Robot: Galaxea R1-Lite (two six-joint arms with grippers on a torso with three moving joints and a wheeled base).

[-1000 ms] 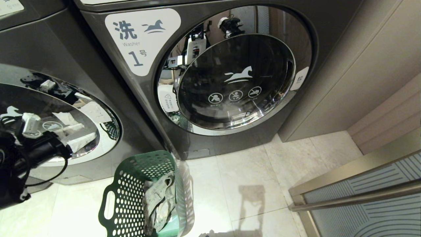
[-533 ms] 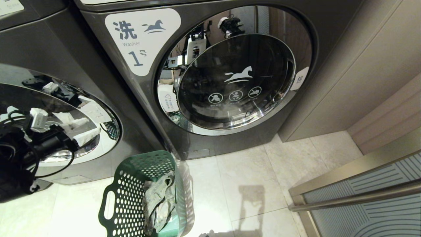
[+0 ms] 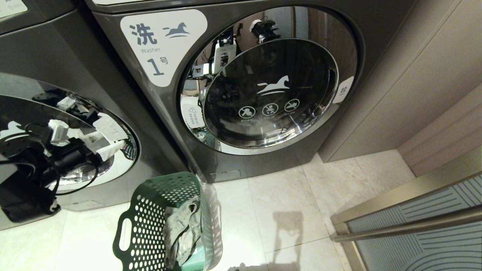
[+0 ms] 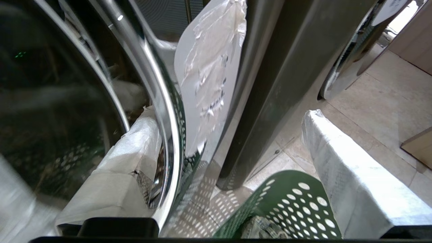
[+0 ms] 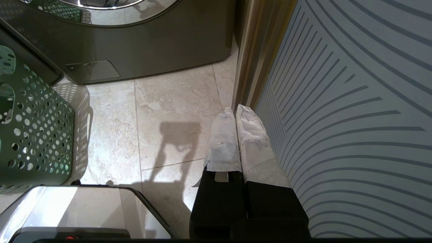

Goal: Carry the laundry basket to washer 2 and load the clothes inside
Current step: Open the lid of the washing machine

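In the head view the dark green laundry basket [image 3: 165,222] stands on the tiled floor [image 3: 301,210] at the lower centre with the grey-beige clothes [image 3: 182,229] draped inside, the washer labelled 1 [image 3: 241,75] fills the upper middle, and at the left edge the left gripper [image 3: 103,141], fingers spread wide, sits at the chrome-rimmed door [image 3: 124,150] of the neighbouring washer. In the left wrist view its white-wrapped fingers [image 4: 341,168] stand far apart, one against the door's chrome rim [image 4: 162,111], the basket's rim at lower centre. In the right wrist view the right gripper [image 5: 236,116] has its fingers pressed together above the floor beside a striped panel [image 5: 354,101].
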